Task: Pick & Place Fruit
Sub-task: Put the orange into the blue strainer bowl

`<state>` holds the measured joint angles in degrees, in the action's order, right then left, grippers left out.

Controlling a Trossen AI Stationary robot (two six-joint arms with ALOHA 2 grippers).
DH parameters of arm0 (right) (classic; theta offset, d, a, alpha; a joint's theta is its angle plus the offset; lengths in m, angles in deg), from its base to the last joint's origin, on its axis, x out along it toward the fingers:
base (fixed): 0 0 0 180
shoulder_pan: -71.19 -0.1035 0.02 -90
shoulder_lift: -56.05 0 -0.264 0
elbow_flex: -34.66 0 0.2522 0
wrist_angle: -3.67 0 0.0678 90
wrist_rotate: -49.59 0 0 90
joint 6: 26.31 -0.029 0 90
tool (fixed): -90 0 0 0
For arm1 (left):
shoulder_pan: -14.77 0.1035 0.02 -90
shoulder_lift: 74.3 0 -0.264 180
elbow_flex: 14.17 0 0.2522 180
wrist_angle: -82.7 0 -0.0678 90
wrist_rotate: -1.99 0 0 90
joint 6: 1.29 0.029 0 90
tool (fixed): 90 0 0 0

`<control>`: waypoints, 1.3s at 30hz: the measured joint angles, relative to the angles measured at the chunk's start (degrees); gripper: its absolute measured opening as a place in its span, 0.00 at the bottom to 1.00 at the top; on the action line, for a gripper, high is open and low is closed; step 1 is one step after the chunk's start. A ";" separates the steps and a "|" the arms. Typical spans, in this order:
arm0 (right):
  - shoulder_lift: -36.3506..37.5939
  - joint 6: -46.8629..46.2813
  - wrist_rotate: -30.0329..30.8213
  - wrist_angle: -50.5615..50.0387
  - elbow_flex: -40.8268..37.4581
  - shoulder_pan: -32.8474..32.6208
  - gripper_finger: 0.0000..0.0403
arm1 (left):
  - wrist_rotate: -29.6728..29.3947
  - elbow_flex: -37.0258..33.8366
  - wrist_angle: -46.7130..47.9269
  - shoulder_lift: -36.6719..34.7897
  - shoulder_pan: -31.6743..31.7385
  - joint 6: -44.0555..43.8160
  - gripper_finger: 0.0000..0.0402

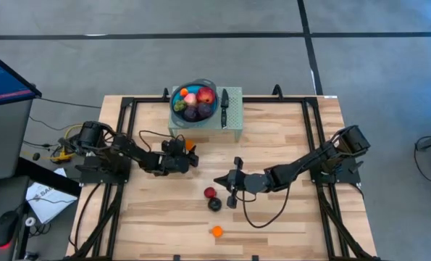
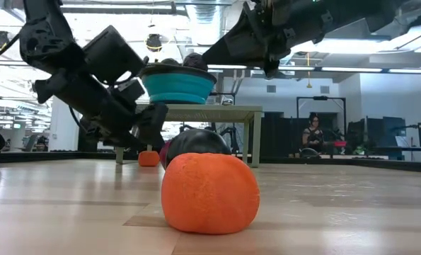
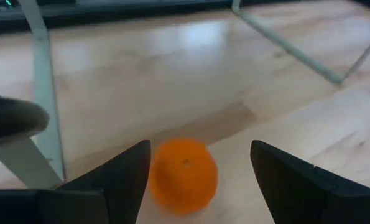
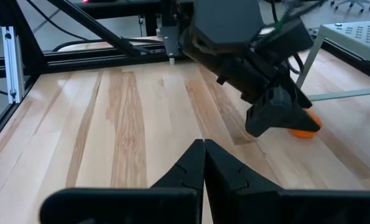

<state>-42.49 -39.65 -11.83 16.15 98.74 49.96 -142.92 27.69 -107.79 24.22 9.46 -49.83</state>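
A small orange fruit (image 3: 183,175) lies on the wooden table between the open fingers of my left gripper (image 3: 200,149), left of the table's middle (image 1: 189,151). My right gripper (image 1: 219,180) hangs shut and empty near the middle, high above the table, near a tiny red fruit (image 1: 210,192) and a dark one (image 1: 214,204). Another orange fruit (image 1: 216,231) rests near the table's near edge and looms large in the low view (image 2: 210,191). More fruits, a red apple among them, sit in the blue bowl (image 1: 179,109). My left gripper stands open around the small orange fruit, which rests on the table. One finger (image 3: 125,171) is right beside the fruit's side (image 3: 157,177), but I cannot tell whether it touches.
The bowl stands on a pale green raised stand (image 1: 233,123) at the far edge, with a black-handled knife (image 1: 224,101) beside it. Black frame rails (image 1: 313,138) border the table. A person (image 2: 313,131) sits in the room behind.
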 joint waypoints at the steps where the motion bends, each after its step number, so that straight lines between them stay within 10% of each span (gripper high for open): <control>1: 0.02 0.00 0.00 0.00 0.00 -0.03 0.00 | 0.94 0.00 0.02 0.51 0.22 -0.10 0.67; 31: 0.02 -0.20 -0.04 0.15 0.00 -0.35 0.00 | 3.09 0.02 -4.75 7.71 -0.39 0.13 0.39; 39: 0.02 0.24 -0.11 -0.50 0.02 -2.47 0.00 | 15.70 -0.02 -3.83 -1.28 -6.98 12.97 0.43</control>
<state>-42.47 -39.41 -11.94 15.65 98.77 47.49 -127.23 27.67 -111.62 22.94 2.48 -36.86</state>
